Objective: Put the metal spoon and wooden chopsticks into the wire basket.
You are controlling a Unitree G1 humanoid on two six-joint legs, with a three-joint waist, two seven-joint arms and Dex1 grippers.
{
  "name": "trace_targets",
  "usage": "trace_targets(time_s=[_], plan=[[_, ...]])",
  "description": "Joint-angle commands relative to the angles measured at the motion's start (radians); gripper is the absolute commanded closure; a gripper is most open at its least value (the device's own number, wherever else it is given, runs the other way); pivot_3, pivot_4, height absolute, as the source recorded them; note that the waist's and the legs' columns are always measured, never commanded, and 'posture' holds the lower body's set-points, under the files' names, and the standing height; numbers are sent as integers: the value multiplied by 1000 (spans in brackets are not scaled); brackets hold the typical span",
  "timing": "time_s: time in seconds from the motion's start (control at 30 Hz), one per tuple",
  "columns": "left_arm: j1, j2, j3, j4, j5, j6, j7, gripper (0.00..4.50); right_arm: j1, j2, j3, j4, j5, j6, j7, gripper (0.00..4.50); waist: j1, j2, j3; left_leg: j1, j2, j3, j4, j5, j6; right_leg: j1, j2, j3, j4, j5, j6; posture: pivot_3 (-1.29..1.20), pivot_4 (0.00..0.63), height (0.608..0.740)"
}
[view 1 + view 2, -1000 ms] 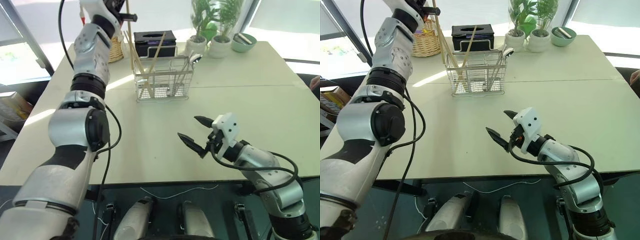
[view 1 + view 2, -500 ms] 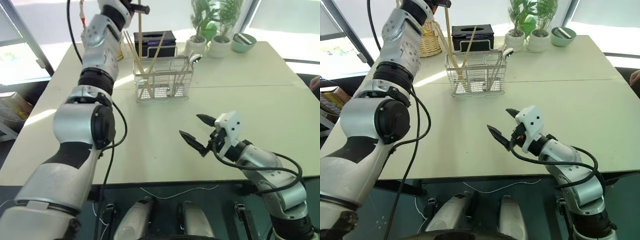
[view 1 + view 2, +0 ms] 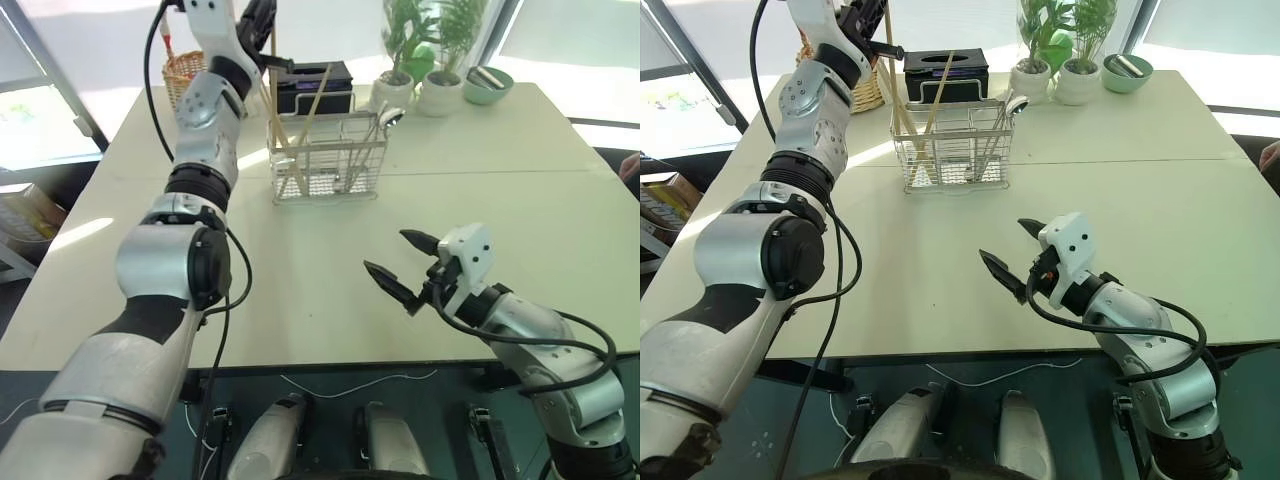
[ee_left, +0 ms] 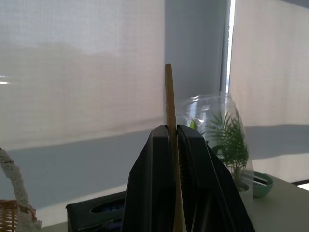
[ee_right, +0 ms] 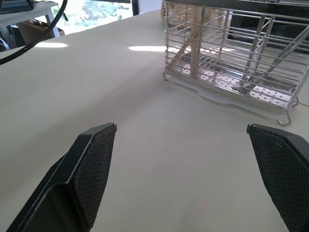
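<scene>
My left gripper (image 4: pixel 173 145) is raised high above the far left part of the table (image 3: pixel 500 200), fingers pinched tight on 1 wooden chopstick (image 4: pixel 169 101). The stick stands nearly upright in the grip, its top poking out past the fingertips in the left wrist view. In the head views it hangs over the left end of the wire basket (image 3: pixel 327 160); I can't tell whether its lower tip is inside yet.

The wire basket sits upright toward the back of the table, approx centre-left. It already holds more wooden chopsticks (image 3: pixel 318 95), leaning at angles, w/ tops sticking up above the rim. The metal spoon (image 3: pixel 385 117) stands in the basket's right end, bowl up, leaning to the right over the rim.

My right gripper (image 3: pixel 397 268) hovers low over the near part of the table, well apart from the basket, fingers spread wide w/ nothing between them.

Behind the basket: a black tissue box (image 3: pixel 311 85), 2 potted plants (image 3: pixel 420 60), a green bowl (image 3: pixel 487 85), and a wicker basket (image 3: pixel 183 75) at back left.
</scene>
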Motion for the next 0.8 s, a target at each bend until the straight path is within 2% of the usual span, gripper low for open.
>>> trace_targets(time_s=[0.03, 0.07, 0.17, 0.23, 0.3, 0.53, 0.67, 0.8], plan=[[-13, 3, 16, -10, -15, 5, -2, 3732, -5, 7, -29, -45, 24, -4, -6, 0, 0, 0, 0, 0, 0, 0, 0, 0, 0, 0, 0, 0, 0, 0, 0, 0, 150, 725], [-14, 2, 20, -10, -20, 12, -4, 3436, -6, 7, -30, -43, 26, -4, -8, 0, -1, 0, 0, 0, 0, 0, 0, 0, 0, 0, 0, 0, 0, 0, 0, 0, 150, 725], [-12, 3, 25, -13, -25, 22, -10, 2004, -9, 6, -27, -40, 30, -5, -10, 0, -1, 0, 0, 0, 0, 0, 0, 0, 0, 0, 0, 0, 0, 0, 0, 0, 150, 725], [-10, 5, 29, -20, -30, 36, -13, 884, -8, 5, -26, -36, 29, -10, -9, 0, -1, 0, 0, 0, 0, 0, 0, 0, 0, 0, 0, 0, 0, 0, 0, 0, 150, 725], [-8, 8, 35, -32, -46, 70, -36, 29, -11, 3, -23, -28, 25, -16, -6, 0, 0, 0, 0, 0, 0, 0, 0, 0, 0, 0, 0, 0, 0, 0, 0, 0, 150, 725], [62, 78, -2, -200, -76, 243, -241, 29, -63, -25, -37, 16, 1, -32, 18, 0, -18, 0, 0, 0, 0, 0, 0, 0, 0, 0, 0, 0, 1, 0, 0, 0, 150, 725], [261, 242, -85, -540, -70, 440, -415, 29, -137, -83, -95, 79, 2, -32, 44, 0, -55, 1, 0, 0, 0, 1, -1, 0, 1, 1, 0, 1, 1, 0, 0, 0, 150, 725], [535, 401, -143, -927, -120, 682, -542, 29, -166, -111, -114, 124, 6, -34, 75, 0, -57, 2, -1, 2, 1, 1, -4, 0, 0, -1, 0, 2, 2, 0, -1, 0, 150, 725]])
